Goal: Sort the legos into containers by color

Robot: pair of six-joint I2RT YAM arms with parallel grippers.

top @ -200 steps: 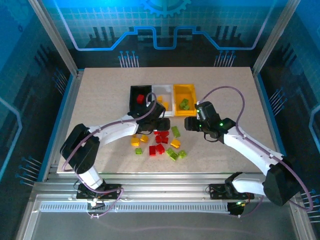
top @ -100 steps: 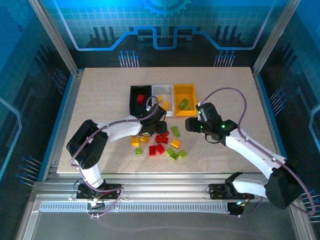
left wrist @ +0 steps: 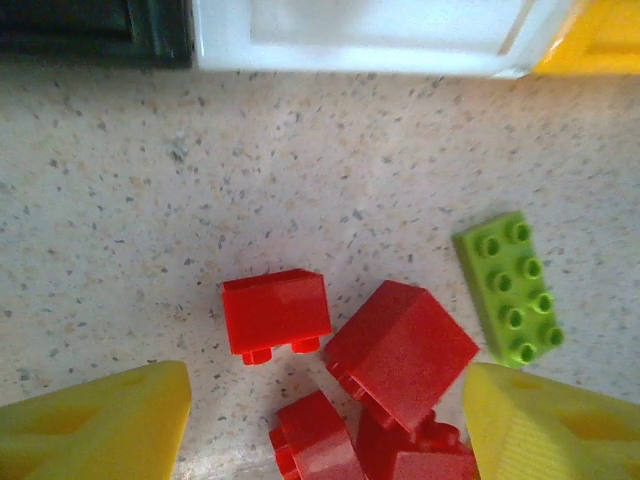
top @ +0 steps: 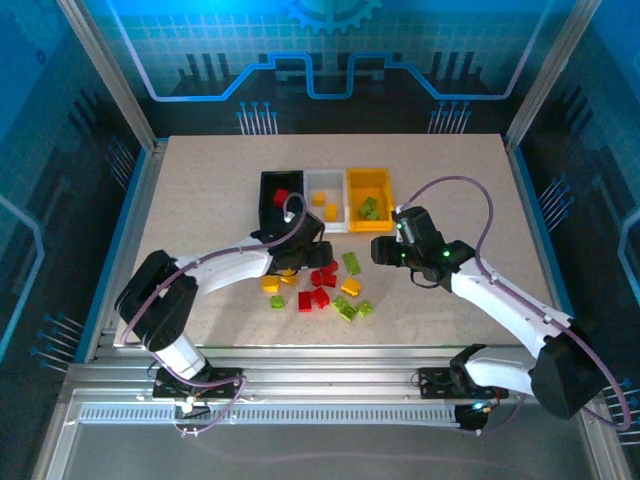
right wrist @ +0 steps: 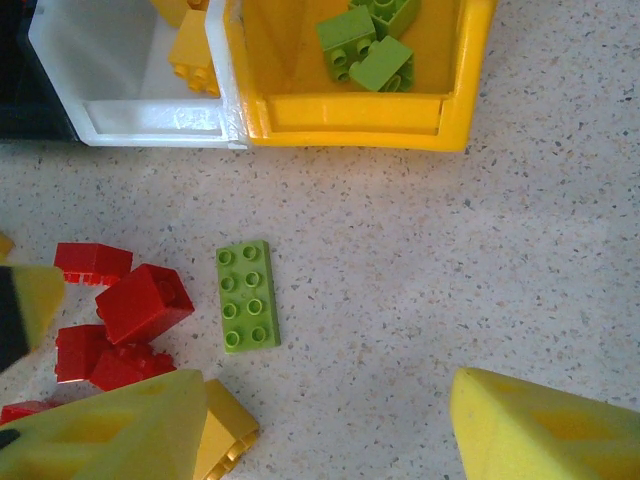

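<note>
Three containers stand side by side at the table's middle back. The black bin (top: 277, 196) holds a red lego, the white bin (top: 325, 198) holds yellow ones, and the yellow bin (top: 368, 197) holds green ones (right wrist: 365, 45). Loose legos lie just in front of them: red bricks (left wrist: 400, 350), a green plate (right wrist: 247, 296) and yellow bricks (top: 270, 285). My left gripper (left wrist: 325, 430) hangs open over the red bricks, which lie between its fingers (left wrist: 100, 425) untouched. My right gripper (right wrist: 330, 430) is open over bare table, right of the green plate. A yellow brick (right wrist: 225, 430) lies by its left finger.
More green and red legos (top: 345, 310) lie nearer the front edge. The two grippers (top: 306, 256) (top: 380, 248) hover close together in front of the bins. Bare table spreads to the left, right and back, inside a metal frame.
The left gripper stayed open while shifting slightly left over the red bricks. The right arm has hardly moved.
</note>
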